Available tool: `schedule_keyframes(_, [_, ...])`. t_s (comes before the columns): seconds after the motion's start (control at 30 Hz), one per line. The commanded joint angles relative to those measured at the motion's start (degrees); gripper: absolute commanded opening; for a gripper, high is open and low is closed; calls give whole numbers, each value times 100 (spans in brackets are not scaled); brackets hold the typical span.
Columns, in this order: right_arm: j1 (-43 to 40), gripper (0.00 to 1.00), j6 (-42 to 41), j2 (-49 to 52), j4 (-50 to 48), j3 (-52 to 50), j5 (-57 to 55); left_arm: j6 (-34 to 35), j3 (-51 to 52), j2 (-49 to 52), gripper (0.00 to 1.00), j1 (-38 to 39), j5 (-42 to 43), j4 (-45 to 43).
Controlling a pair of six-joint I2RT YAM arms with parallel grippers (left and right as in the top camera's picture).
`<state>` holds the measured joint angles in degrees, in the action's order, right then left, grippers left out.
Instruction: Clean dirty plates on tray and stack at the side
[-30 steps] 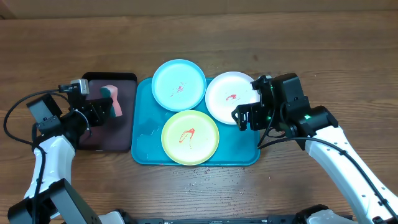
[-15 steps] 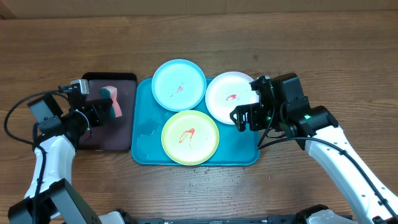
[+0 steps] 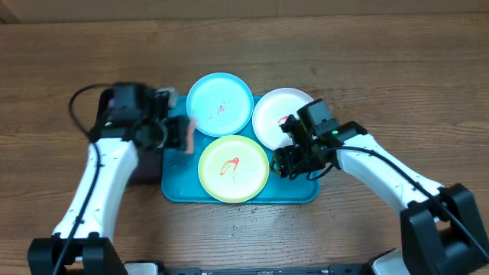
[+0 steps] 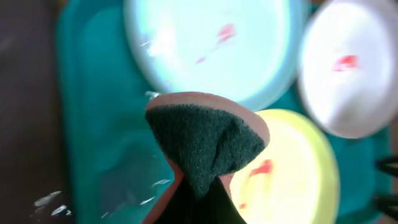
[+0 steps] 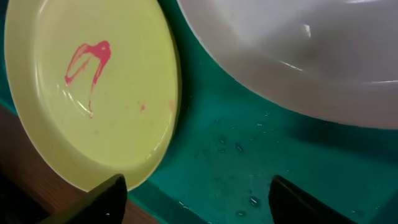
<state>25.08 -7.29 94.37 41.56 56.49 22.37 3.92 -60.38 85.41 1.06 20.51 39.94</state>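
Observation:
Three plates lie on the turquoise tray [image 3: 294, 192]: a light blue plate [image 3: 220, 103] at the back, a white plate [image 3: 281, 116] at the right, a yellow-green plate [image 3: 233, 168] at the front. Each has a red smear. My left gripper [image 3: 183, 134] is shut on a sponge [image 4: 205, 140], pink with a dark green pad, over the tray's left part beside the blue plate [image 4: 211, 50]. My right gripper [image 5: 196, 199] is open and empty, low over the tray [image 5: 249, 162] between the yellow-green plate [image 5: 93, 93] and the white plate [image 5: 311, 56].
A dark tray [image 3: 149, 164] lies left of the turquoise tray, mostly hidden under my left arm. Water drops lie on the turquoise tray. Bare wooden table [image 3: 382, 61] surrounds the trays.
My left gripper has carried the sponge off the dark tray, right to the turquoise tray. My right gripper has moved left and down over the tray between the plates.

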Motion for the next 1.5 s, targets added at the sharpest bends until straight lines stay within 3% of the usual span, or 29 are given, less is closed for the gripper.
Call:
schedule_keyframes(0.0, [103,61,17,205,-140,118,66,522,-208,-37,4,730,-101,26])
schedule_keyframes(0.27, [131,58,22,468,-387,118,70,1419,-203,168,4,1869,-214,-420])
schedule_keyframes(0.63, [520,54,20,479,-793,118,-387,3556,-197,1005,4,2538,-442,-463])
schedule_keyframes(0.8, [592,40,-26,483,-833,92,-391,4295,-157,1307,4,2647,-820,-339])
schedule_keyframes(0.9, [592,40,-24,501,-826,83,-389,4907,-72,1419,4,2653,-872,-227])
schedule_keyframes(1.13, [595,39,-20,804,-619,83,-120,5016,-48,1600,4,2677,-1287,-260])
schedule_keyframes(1.2, [592,32,-17,859,-566,83,-131,5038,-48,1657,4,2677,-1421,-271])
schedule_keyframes(1.23, [592,21,-17,859,-568,85,-129,5051,-48,1711,4,2677,-1484,-278])
schedule_keyframes(1.47, [592,7,-22,857,-525,90,-404,5184,-48,1917,4,2677,-1661,-299])
